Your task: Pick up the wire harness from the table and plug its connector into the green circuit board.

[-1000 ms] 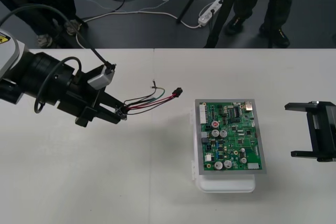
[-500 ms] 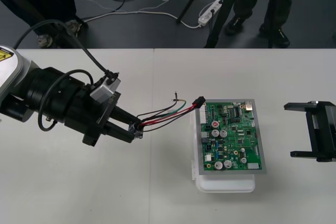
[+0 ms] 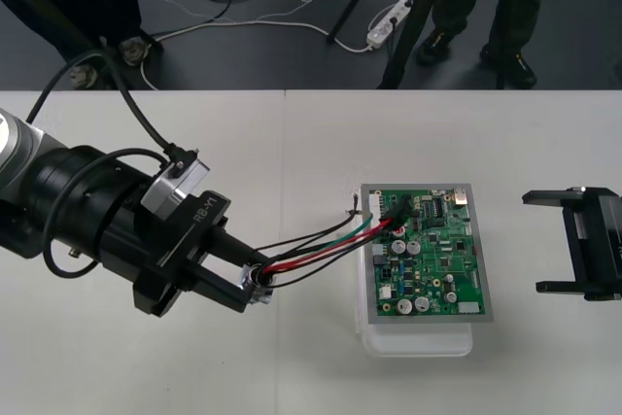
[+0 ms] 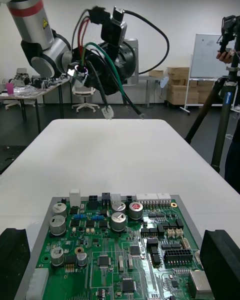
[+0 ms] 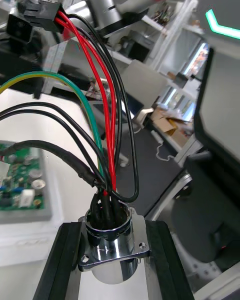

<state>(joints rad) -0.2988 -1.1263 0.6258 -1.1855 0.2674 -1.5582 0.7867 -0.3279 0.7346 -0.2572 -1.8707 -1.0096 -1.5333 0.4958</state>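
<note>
My left gripper is shut on the harness's round metal socket, left of the green circuit board. In the left wrist view the flanged socket sits clamped between the fingers. Red and black wires run right to the black plug, which in the front view lies over the board's far-left corner. From the right wrist view the plug hangs high in the air, apart from the board. My right gripper stands open at the table's right edge.
The board rests on a white base right of the table's middle. A loose wire end with a white tag dangles below the socket. Bare table lies between the board and the right gripper.
My left gripper has carried the harness right and toward the table's front. The plug went from left of the board to over its far-left corner. The right arm has stayed still.
</note>
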